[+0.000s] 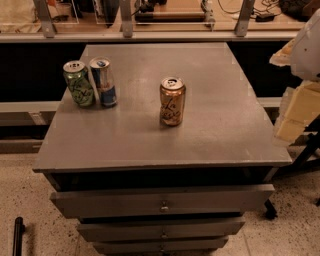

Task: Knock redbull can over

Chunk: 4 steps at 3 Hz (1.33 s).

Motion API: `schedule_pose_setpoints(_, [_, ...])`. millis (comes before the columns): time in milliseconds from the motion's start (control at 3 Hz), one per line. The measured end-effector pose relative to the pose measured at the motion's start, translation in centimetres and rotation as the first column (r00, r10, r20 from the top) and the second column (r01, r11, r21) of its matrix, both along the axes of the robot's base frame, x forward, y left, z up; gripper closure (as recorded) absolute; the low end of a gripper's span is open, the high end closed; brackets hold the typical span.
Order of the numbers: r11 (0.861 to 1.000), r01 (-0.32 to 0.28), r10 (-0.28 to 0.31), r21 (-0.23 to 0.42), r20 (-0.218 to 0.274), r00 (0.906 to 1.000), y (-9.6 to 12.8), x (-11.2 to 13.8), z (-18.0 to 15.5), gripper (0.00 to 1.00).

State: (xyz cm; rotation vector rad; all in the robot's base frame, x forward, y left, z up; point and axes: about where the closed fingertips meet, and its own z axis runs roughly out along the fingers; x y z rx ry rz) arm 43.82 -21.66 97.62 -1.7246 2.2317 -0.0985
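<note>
The redbull can (103, 81), slim and silver-and-blue with a silver top, stands upright at the far left of the grey table top (210, 120). It touches or nearly touches a green patterned can (79, 83) on its left. My gripper (296, 117) shows as pale cream parts at the right edge of the view, just beyond the table's right edge and below a white arm housing (307, 45). It is far to the right of the redbull can and touches nothing.
A wider gold-orange can (172, 101) stands upright near the table's middle, between the gripper and the redbull can. The table is a drawer cabinet with several drawers (162, 200) slightly open in front. A shelf with clutter (165, 15) runs behind it.
</note>
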Motion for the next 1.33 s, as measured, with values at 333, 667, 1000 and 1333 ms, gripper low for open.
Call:
schedule_pose_setpoints(333, [1.000,0.000,0.000,0.000,0.002,1.0000,0.0,0.0,0.0,0.00])
schedule_pose_setpoints(667, [0.999,-0.040,0.039,0.023,0.030,0.9988,1.2,3.2,0.6,0.00])
schedule_pose_setpoints(1000, [0.993,-0.105,0.102,0.058,0.057,0.9932,4.2,8.5,1.0,0.00])
schedule_pose_setpoints(1333, [0.977,-0.145,0.132,0.159,0.089,0.9873,9.0,13.7,1.4,0.00])
